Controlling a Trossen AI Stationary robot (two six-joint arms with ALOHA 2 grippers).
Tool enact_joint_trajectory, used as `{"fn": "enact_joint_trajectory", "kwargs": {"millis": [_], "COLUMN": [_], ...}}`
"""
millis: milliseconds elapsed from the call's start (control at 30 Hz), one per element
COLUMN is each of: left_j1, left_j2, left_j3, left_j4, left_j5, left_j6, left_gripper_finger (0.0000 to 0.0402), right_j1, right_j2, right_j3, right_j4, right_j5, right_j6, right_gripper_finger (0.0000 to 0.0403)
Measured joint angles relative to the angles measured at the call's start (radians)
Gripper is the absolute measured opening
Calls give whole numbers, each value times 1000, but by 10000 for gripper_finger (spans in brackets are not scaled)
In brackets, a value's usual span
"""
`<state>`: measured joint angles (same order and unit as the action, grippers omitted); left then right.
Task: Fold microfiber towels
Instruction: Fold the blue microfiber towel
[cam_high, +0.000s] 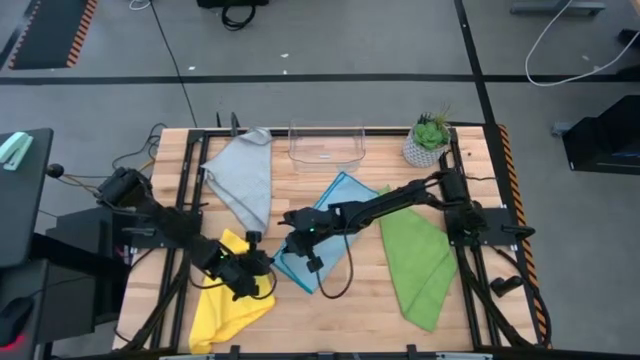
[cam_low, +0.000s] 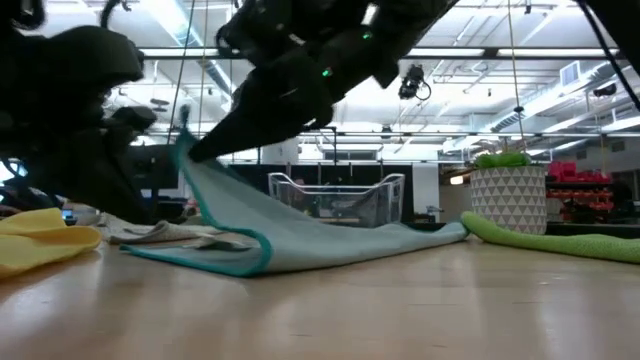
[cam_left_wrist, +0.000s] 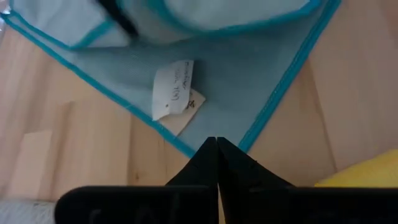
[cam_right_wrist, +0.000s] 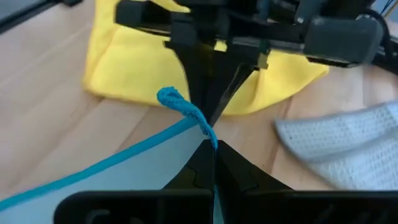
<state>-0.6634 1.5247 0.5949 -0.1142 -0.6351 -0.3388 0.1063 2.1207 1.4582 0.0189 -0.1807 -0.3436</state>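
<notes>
Centre: both grippers meet over the light blue towel (cam_high: 322, 228), blocking passage.
6 o'clock: bare table (cam_high: 340, 315), open.
12 o'clock: clear bin (cam_high: 326, 146), potted plant (cam_high: 428, 140) obstruct.
3 o'clock: green towel (cam_high: 418, 258), flat.
</notes>
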Motion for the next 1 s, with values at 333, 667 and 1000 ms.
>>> {"fn": "enact_joint_trajectory", "kwargs": {"millis": [333, 667, 1000], "left_j1": [-91, -45, 27], "left_j2": [-87, -94, -94], "left_j3": [1, 1, 1], "left_j4": [-230, -219, -58], "left_j5": [-36, -37, 130], "left_j6": [-258, -203, 57], "left_gripper_finger": [11, 102, 34], "right_j1": [0, 2, 52], "right_j2": [99, 70, -211], "right_j3": [86, 87, -14], "right_j4": [-52, -60, -289], "right_j5": [-16, -12, 127], "right_j6": [0, 53, -11], "right_gripper_finger": [31, 165, 54]}}
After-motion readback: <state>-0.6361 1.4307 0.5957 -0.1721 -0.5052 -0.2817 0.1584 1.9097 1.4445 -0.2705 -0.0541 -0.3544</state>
